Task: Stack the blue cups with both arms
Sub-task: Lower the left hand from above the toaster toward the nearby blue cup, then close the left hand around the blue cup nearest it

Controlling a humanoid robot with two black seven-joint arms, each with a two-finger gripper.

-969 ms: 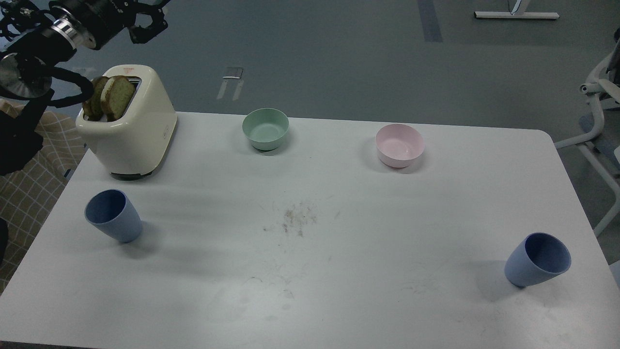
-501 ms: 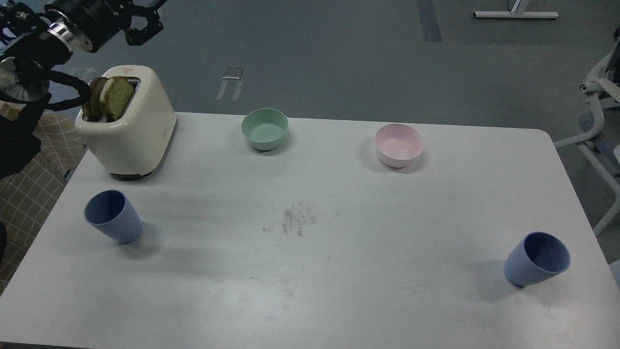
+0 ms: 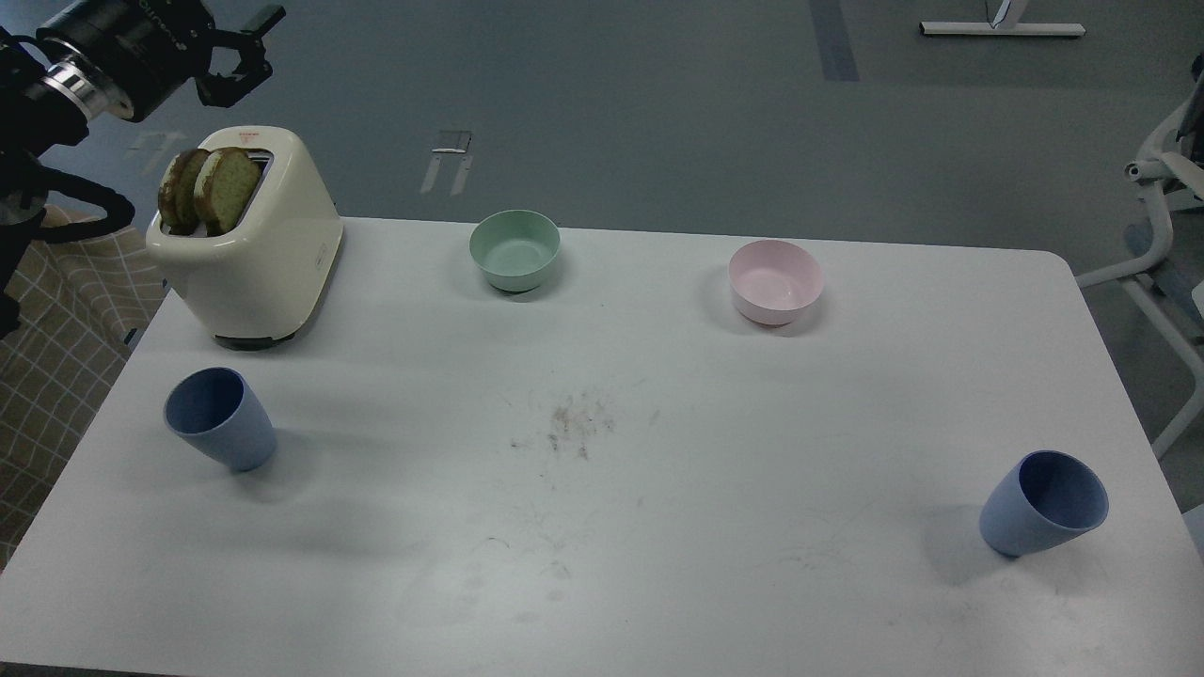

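Two blue cups stand upright on the white table (image 3: 658, 527). One blue cup (image 3: 218, 417) is at the near left, in front of the toaster. The other blue cup (image 3: 1044, 503) is at the near right, close to the table's right edge. Both are empty and far apart. My left gripper (image 3: 246, 49) is high at the top left, above and behind the toaster, far from both cups; its two fingers stand apart and hold nothing. My right arm and gripper are out of view.
A cream toaster (image 3: 254, 244) with two bread slices (image 3: 212, 188) stands at the back left. A mint-green bowl (image 3: 514, 248) and a pale pink bowl (image 3: 775, 280) sit along the back. Crumbs (image 3: 574, 423) lie mid-table. A chair frame (image 3: 1162, 188) is beyond the right edge.
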